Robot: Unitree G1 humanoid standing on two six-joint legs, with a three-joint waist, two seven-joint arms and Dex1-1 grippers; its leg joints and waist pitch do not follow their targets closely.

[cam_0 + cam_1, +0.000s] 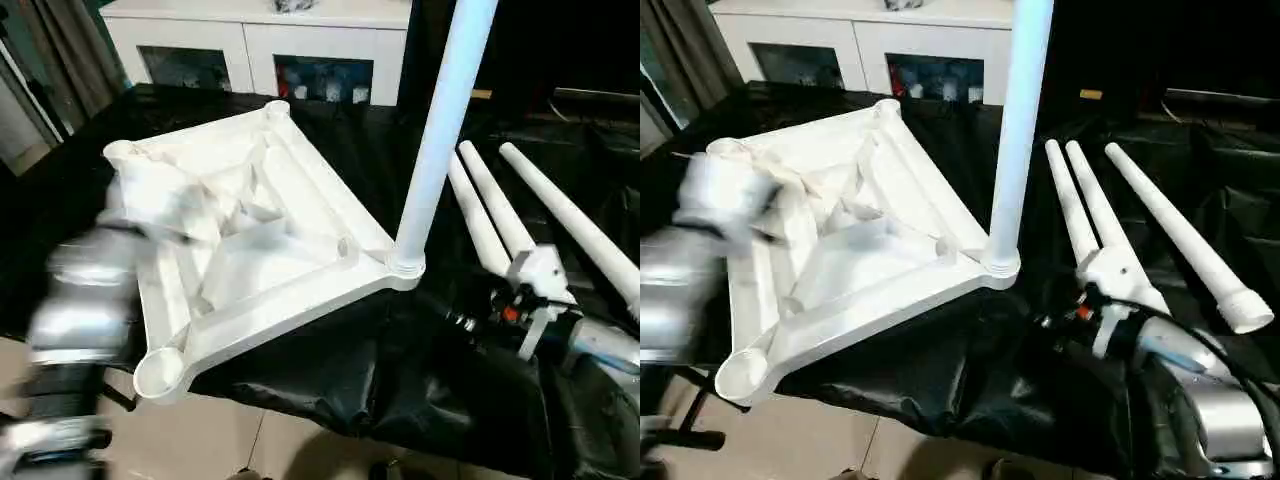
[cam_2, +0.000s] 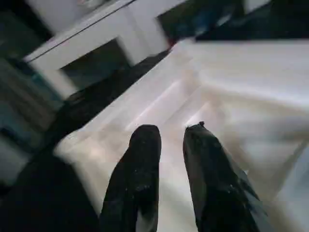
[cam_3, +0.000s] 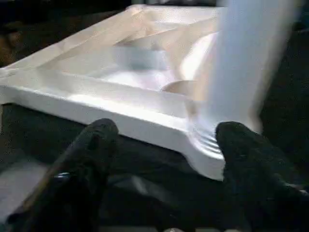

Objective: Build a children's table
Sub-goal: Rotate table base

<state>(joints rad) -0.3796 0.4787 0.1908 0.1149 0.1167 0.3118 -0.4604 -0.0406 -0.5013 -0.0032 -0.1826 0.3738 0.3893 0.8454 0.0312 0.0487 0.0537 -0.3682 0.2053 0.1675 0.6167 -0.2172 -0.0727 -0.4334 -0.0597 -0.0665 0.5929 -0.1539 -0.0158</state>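
lying ribbed side up on the black-covered table, the tabletop overhangs its near edge, one leg upright in a corner socket. three loose legs lie toward the right edge. left tool apart over the tabletop; right tool wide apart, empty, by the upright leg.

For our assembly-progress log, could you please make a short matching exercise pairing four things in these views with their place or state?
Things:
1. tabletop
2. upright leg
3. three loose legs
4. right gripper

Place or state:
A. lying side by side on the black cloth
B. open, near the socket that has a leg in it
C. underside up, ribs showing
D. standing in a corner socket

Pairs: 1-C, 2-D, 3-A, 4-B
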